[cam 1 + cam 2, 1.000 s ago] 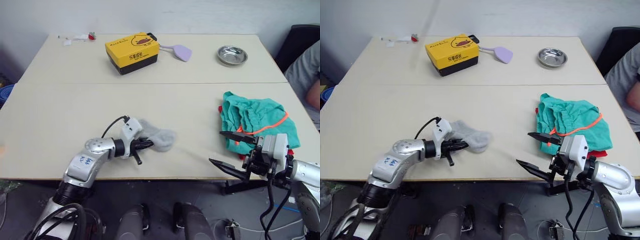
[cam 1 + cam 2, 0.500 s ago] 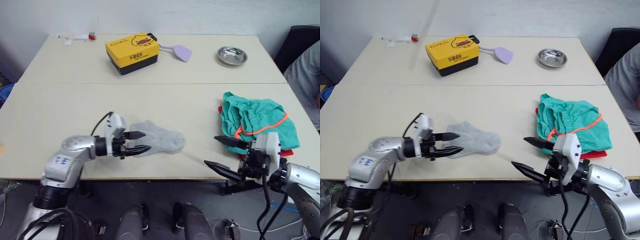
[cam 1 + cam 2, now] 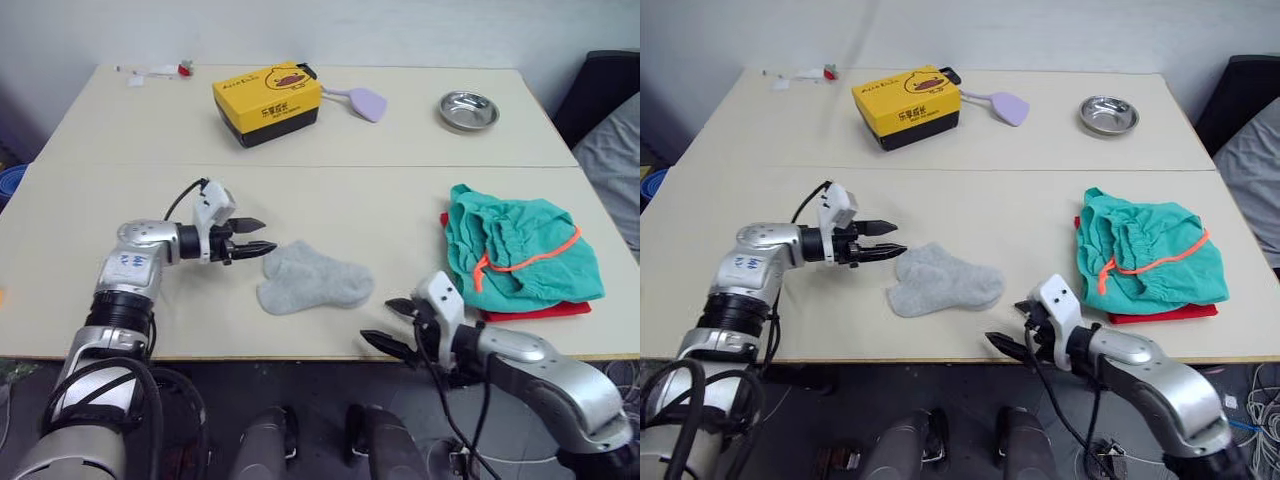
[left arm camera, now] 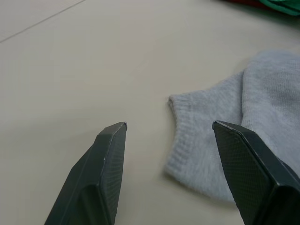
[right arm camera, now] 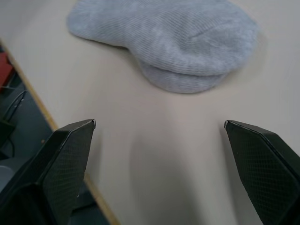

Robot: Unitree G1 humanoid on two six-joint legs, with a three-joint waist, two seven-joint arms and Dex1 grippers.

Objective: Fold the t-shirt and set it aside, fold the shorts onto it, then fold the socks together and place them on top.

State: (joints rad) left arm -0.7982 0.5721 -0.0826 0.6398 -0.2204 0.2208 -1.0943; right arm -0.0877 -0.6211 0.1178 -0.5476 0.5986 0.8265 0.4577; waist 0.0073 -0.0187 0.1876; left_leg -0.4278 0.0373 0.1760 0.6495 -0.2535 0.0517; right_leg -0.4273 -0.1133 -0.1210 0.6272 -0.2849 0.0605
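Socks [image 3: 312,278] at table centre, left gripper [image 3: 258,235] open at their 10 o'clock; shorts [image 3: 520,248] at 3 o'clock.

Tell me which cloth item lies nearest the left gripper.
The socks: the grey pair lies alone mid-table, just off the open left gripper. The shorts and t-shirt are stacked far over on the right.

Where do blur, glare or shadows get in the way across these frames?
Left wrist view: the left hand fingers and the socks look sharp; the far edge is soft. Right wrist view: a soft shadow under the socks. Eye views: even light, faint shine in the metal bowl, the shorts clear.
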